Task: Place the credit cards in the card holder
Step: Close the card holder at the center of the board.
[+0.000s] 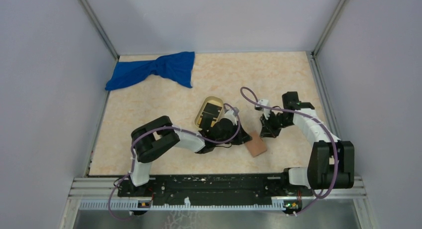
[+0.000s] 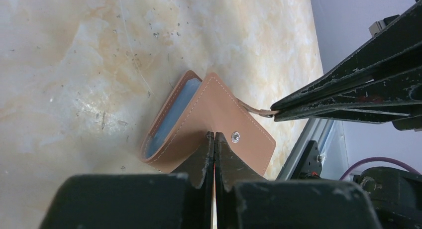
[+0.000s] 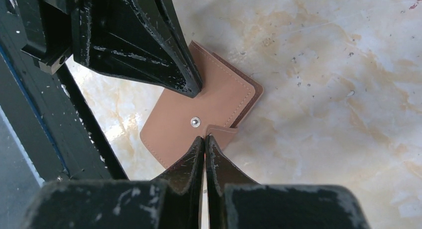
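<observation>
The reddish-brown card holder lies on the table between both arms, its blue-grey inside showing under a lifted cover. My left gripper is shut on top of that cover next to the snap button. My right gripper is shut on the holder's small strap tab; from the left wrist its fingers reach in from the right. A black credit card lies in the oval tan tray behind the left arm.
A crumpled blue cloth lies at the back left. The metal rail carrying the arm bases runs along the near table edge, close in front of the card holder. Grey walls enclose the table on three sides.
</observation>
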`<action>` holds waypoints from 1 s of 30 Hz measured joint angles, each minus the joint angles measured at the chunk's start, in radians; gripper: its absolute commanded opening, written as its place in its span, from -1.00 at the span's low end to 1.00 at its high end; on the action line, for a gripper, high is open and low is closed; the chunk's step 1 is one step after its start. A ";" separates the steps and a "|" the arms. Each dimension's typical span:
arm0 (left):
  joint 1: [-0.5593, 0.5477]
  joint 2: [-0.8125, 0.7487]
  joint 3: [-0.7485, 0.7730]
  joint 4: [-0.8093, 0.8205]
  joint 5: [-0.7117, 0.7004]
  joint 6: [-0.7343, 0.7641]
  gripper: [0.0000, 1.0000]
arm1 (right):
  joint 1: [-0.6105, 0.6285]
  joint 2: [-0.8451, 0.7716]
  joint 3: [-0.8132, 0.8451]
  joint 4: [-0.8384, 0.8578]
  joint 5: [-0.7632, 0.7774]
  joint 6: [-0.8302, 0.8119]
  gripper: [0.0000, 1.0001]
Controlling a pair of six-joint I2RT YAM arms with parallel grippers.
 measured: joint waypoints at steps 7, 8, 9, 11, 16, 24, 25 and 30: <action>-0.006 0.001 0.000 -0.001 -0.032 -0.041 -1.00 | 0.012 0.011 0.000 -0.002 0.008 -0.022 -1.00; -0.007 0.001 0.000 -0.001 -0.034 -0.043 -1.00 | 0.014 0.018 0.000 -0.004 0.007 -0.025 -1.00; -0.008 0.002 0.000 0.000 -0.036 -0.045 -1.00 | 0.016 0.024 0.000 -0.006 0.007 -0.027 -1.00; -0.010 0.003 0.000 0.000 -0.042 -0.051 -1.00 | 0.020 0.039 0.000 -0.010 0.006 -0.031 -1.00; -0.016 0.004 -0.001 0.004 -0.062 -0.060 -1.00 | 0.039 0.071 0.000 -0.011 0.006 -0.037 -1.00; -0.024 0.004 -0.015 0.029 -0.081 -0.063 -1.00 | 0.068 0.093 0.000 -0.003 0.013 -0.033 -1.00; -0.025 0.004 -0.017 0.031 -0.082 -0.063 -1.00 | 0.071 0.096 -0.001 -0.001 0.014 -0.032 -1.00; -0.026 0.004 -0.023 0.041 -0.084 -0.063 -1.00 | 0.090 0.103 -0.007 0.014 0.017 -0.020 -1.00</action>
